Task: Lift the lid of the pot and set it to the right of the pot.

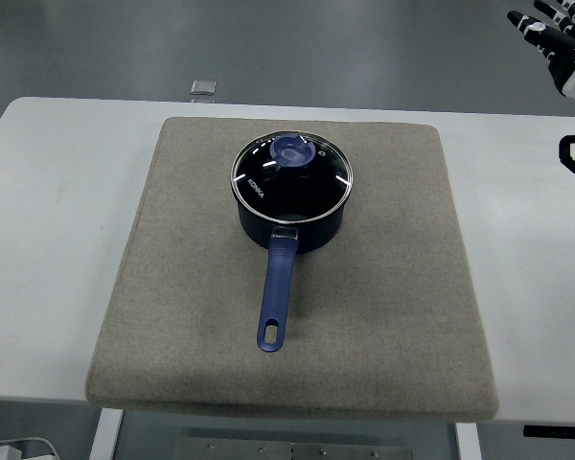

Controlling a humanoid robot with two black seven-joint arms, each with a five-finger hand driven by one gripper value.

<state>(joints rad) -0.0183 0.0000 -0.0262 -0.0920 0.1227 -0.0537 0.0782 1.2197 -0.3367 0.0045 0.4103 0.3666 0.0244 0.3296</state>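
A white tabletop (48,240) carries a large grey felt mat (383,307) that covers most of its middle. On the mat, slightly toward 12 o'clock from the mat's centre, stands a dark blue saucepan (292,216), its blue handle (276,297) pointing to 6 o'clock. The glass pot lid (291,172) sits on the saucepan, closed, with a blue knob (291,150) in its middle. The mat at 3 o'clock of the saucepan is bare. A small grey square object (too small to identify) (203,87) lies at the tabletop's far edge, at about 11 o'clock from the pot. The right robot hand (556,34) is at the picture's top right corner, well apart from the pot, fingers spread and holding nothing.
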